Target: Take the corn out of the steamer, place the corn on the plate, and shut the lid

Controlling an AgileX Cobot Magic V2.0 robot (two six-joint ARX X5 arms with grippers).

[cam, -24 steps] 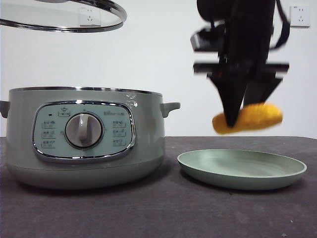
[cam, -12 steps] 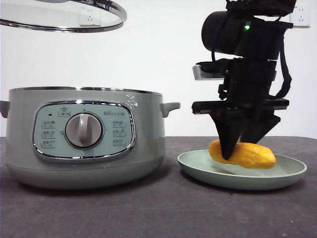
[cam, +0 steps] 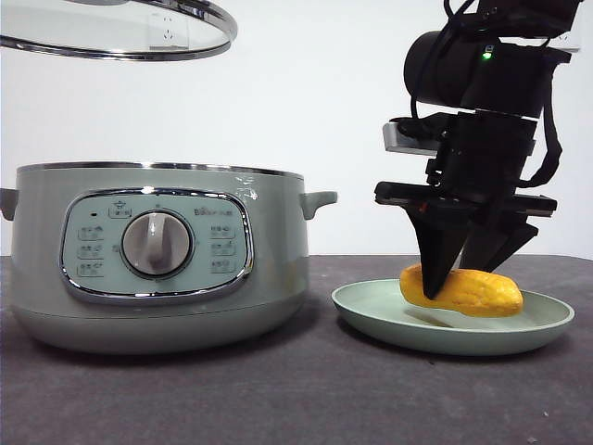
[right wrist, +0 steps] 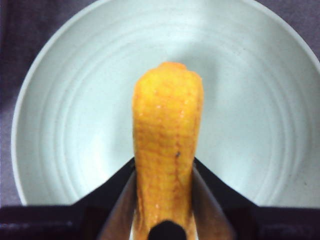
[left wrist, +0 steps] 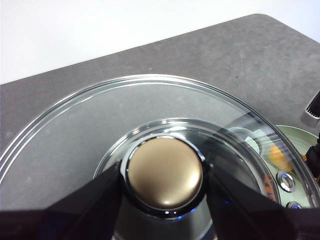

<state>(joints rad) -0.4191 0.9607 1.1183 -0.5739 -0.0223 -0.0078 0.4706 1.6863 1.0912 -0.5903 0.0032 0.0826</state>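
Observation:
The pale green steamer (cam: 157, 255) stands open at the left of the front view. My left gripper (left wrist: 165, 175) is shut on the knob (left wrist: 165, 170) of the glass lid (left wrist: 75, 135). It holds the lid (cam: 120, 37) high above the steamer; the gripper itself is above the front view's top edge. My right gripper (cam: 451, 278) reaches down over the pale green plate (cam: 389, 320) to the right of the steamer. It is shut on the yellow-orange corn (cam: 468, 291), which lies low in the plate. In the right wrist view the jaws flank the corn (right wrist: 167, 145) over the plate (right wrist: 60, 125).
The dark grey table (cam: 306, 389) carries the steamer and plate, with a narrow gap between them. A white wall stands behind. The right arm's dark body fills the upper right of the front view.
My right gripper has come down with the corn from above the plate into the plate, then shifted slightly right. The lid and steamer have not moved.

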